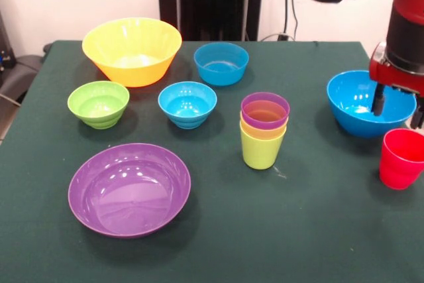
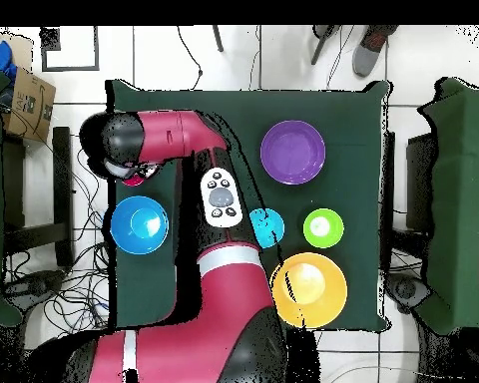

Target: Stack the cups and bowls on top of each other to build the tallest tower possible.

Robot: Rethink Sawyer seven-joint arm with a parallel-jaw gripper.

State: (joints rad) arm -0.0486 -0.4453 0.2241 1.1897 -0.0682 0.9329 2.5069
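Note:
The tower [image 1: 264,130] is three nested cups, lime green lowest, then yellow, purple on top, at mid-table. The red cup [image 1: 401,157] stands alone at the right. The large blue bowl [image 1: 368,104] sits just behind it. My gripper [image 1: 397,114] hangs open and empty above the red cup, over the blue bowl's right rim. The yellow-orange bowl [image 1: 132,51], two small blue bowls [image 1: 221,63] [image 1: 187,104], the small green bowl [image 1: 98,103] and the purple bowl [image 1: 129,189] stand apart at left. In the overhead view my arm hides the cups.
The dark green table [image 1: 318,230] has its far edge behind the bowls. In the overhead view the large blue bowl [image 2: 139,224] lies near the table's left edge. A cardboard box [image 2: 24,100] and a person's shoe [image 2: 373,45] are off the table.

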